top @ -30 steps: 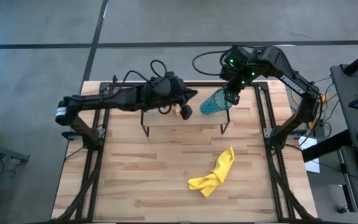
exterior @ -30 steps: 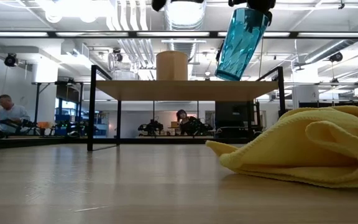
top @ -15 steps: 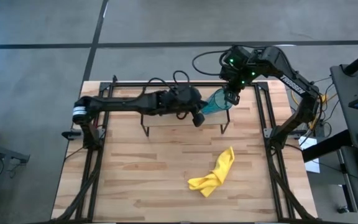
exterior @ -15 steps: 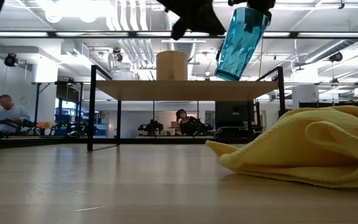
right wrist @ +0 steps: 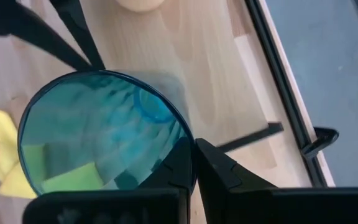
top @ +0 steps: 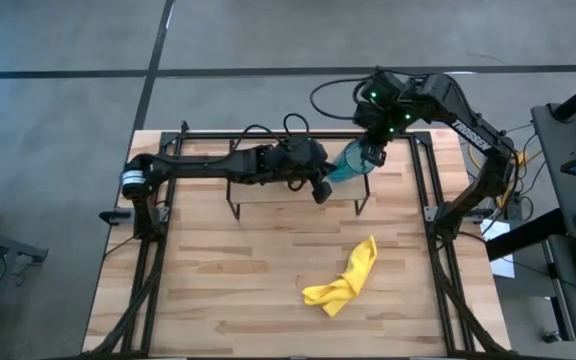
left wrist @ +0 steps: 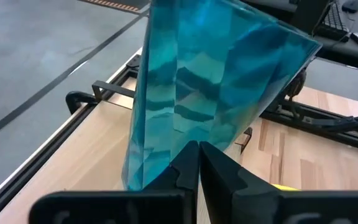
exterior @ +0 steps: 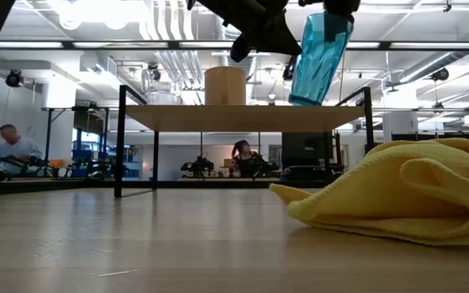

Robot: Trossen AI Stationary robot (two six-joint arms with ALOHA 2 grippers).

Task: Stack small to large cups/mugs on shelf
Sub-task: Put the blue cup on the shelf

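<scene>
Left tool [top: 322, 190], fingers closed and empty, now advanced beside tall teal translucent tumbler [top: 350, 162] rim-clamped by right tool [top: 371, 155] above light-wood shelf [top: 268, 190]; placement pending.

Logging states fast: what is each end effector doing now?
Left end effector: shut, empty, beside the tumbler.
Right end effector: shut on the tumbler's rim, above the shelf.

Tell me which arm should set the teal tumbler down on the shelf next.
Right. The right gripper is shut on the tumbler's rim and holds it tilted just above the shelf, beside the tan cylinder. The left gripper, shut and empty, only hovers close to the tumbler.
</scene>
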